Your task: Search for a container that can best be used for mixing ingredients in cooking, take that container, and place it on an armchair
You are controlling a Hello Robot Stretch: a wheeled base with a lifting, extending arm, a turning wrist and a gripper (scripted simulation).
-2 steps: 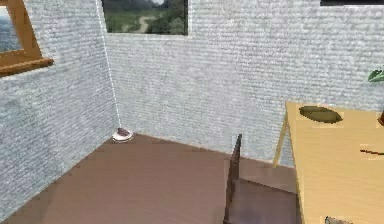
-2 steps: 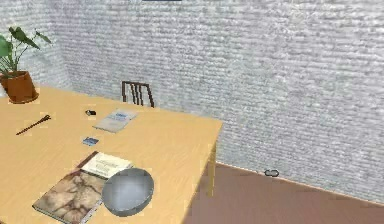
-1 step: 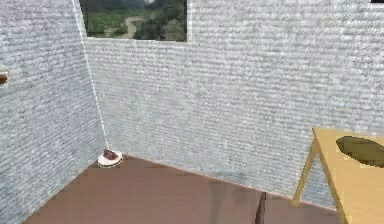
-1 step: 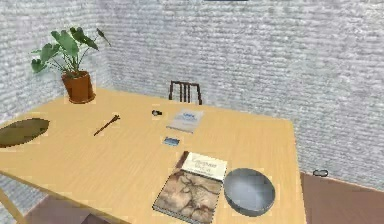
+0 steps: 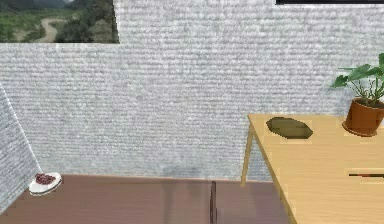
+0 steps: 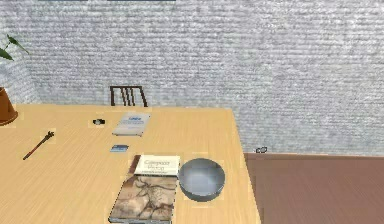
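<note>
A grey-blue round bowl (image 6: 202, 178) stands on the light wooden table (image 6: 70, 185) near its front right corner in the arm side view, just right of a book. The same table (image 5: 330, 165) fills the forward view's lower right, and on it lies a flat dark oval dish (image 5: 289, 127) near the table's far left corner.
A potted plant (image 5: 365, 100) stands at the table's far edge, and its pot (image 6: 5, 105) shows again at the arm side view's left edge. Two books (image 6: 146, 197), a flat white item (image 6: 131, 123), a small blue thing (image 6: 120, 149) and a dark stick (image 6: 38, 146) lie on the table. A dark chair back (image 6: 128, 96) rises behind it. A small white dish (image 5: 44, 182) sits on the brown floor by the wall.
</note>
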